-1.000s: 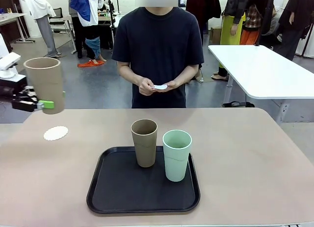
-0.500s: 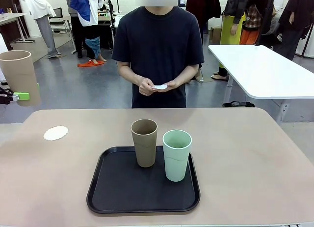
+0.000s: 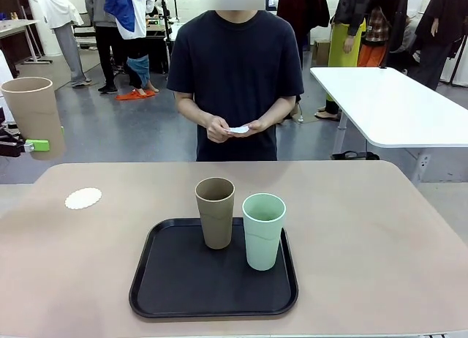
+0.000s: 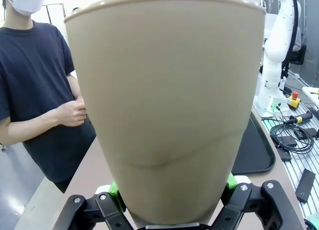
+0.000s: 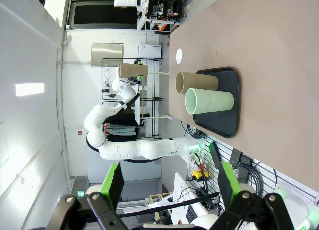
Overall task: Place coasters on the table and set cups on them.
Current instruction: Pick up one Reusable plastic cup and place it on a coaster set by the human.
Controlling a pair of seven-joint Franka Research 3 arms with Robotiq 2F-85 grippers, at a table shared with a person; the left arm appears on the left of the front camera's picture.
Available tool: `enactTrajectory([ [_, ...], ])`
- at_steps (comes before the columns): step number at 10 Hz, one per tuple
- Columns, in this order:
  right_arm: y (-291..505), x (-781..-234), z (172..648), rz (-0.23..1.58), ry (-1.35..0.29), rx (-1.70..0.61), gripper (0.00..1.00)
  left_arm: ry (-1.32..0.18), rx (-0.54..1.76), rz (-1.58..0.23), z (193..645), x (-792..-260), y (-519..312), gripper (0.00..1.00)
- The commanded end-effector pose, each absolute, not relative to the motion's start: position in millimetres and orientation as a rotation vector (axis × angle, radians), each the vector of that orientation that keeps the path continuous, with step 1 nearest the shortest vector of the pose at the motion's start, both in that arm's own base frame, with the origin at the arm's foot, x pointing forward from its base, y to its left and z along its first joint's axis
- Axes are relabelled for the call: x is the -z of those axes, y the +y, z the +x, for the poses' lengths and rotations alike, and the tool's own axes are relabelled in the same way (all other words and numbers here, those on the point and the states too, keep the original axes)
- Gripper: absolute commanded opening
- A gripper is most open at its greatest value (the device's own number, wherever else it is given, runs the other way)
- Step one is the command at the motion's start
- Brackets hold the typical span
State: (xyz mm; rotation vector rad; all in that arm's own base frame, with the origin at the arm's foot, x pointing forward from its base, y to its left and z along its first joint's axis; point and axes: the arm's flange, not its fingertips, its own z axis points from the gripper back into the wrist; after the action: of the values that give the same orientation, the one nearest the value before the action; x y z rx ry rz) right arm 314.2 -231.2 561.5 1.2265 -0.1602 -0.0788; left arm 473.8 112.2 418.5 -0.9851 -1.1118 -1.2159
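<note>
The left gripper (image 3: 36, 145) clamps a tan cup (image 3: 33, 111), raised past the counter's (image 3: 365, 228) left edge. The coaster (image 3: 83, 198) near that edge has bare counter around it. The right gripper (image 5: 169, 182) is wide open and empty.

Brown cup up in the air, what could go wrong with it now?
The tall tan matte cup is pinched only near its base by the left end effector, so it might tilt or slip. It hangs high, off to the side of the round white lacy paper coaster; coming down, it could miss or shove that light paper.
</note>
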Motion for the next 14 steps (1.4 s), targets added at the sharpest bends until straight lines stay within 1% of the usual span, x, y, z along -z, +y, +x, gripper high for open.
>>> enactTrajectory([
  [1, -231, -561, 316, 1.227, -0.172, 0.07, 1.0, -1.112, 1.216, -0.985, 474, -418, 112, 0.79],
  [3, -231, -561, 316, 1.227, -0.172, 0.07, 1.0, -1.045, 1.25, -1.092, 523, -395, 134, 0.79],
  [4, -231, -561, 316, 1.227, -0.172, 0.07, 1.0, -1.034, 1.271, -1.11, 539, -375, 137, 0.79],
  [5, -231, -561, 316, 1.227, -0.172, 0.07, 1.0, -1.058, 1.276, -1.144, 545, -356, 136, 0.79],
  [6, -231, -561, 316, 1.227, -0.172, 0.07, 1.0, -1.041, 1.303, -1.165, 565, -350, 134, 0.79],
  [7, -231, -561, 316, 1.227, -0.172, 0.07, 1.0, -1.027, 1.299, -1.188, 576, -338, 130, 0.79],
  [8, -231, -561, 316, 1.227, -0.172, 0.07, 1.0, -1.058, 1.281, -1.206, 571, -314, 128, 0.79],
  [9, -231, -561, 316, 1.227, -0.172, 0.07, 1.0, -1.052, 1.292, -1.205, 577, -305, 126, 0.79],
  [10, -231, -561, 316, 1.227, -0.172, 0.07, 1.0, -1.045, 1.303, -1.179, 583, -303, 124, 0.79],
  [11, -231, -561, 316, 1.227, -0.172, 0.07, 1.0, -1.065, 1.29, -1.156, 577, -298, 124, 0.79],
  [12, -231, -561, 316, 1.227, -0.172, 0.07, 1.0, -1.074, 1.242, -1.085, 571, -311, 123, 0.79],
  [13, -231, -561, 316, 1.227, -0.172, 0.07, 1.0, -1.022, 1.279, -1.187, 577, -293, 120, 0.79],
  [14, -231, -561, 316, 1.227, -0.172, 0.07, 1.0, -1.022, 1.279, -1.187, 577, -293, 120, 0.79],
])
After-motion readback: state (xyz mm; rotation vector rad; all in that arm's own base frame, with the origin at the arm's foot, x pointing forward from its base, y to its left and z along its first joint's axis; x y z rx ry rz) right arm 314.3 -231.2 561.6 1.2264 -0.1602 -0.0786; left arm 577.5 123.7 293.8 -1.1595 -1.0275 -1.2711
